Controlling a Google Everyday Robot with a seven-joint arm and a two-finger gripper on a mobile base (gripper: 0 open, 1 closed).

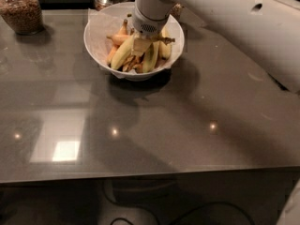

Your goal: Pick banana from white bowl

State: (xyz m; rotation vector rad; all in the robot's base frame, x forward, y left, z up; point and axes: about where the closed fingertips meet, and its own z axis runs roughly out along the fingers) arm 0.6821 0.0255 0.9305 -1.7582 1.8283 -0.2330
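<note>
Grey worktop (pixel 140 139), jars (pixel 21 13) behind. My pincer (pixel 140 45) sits in the bowl (pixel 96 41) beside the banana (pixel 123 53), smaller fruit (pixel 164 48) crowding it; its grip I cannot tell.

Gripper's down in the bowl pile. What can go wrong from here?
1. The gripper sits among packed fruit. The banana touches shorter bananas and small orange ones, so it may grab or drag a neighbour.
2. The paper lining looks loose in the white bowl; a lift might snag it.
</note>
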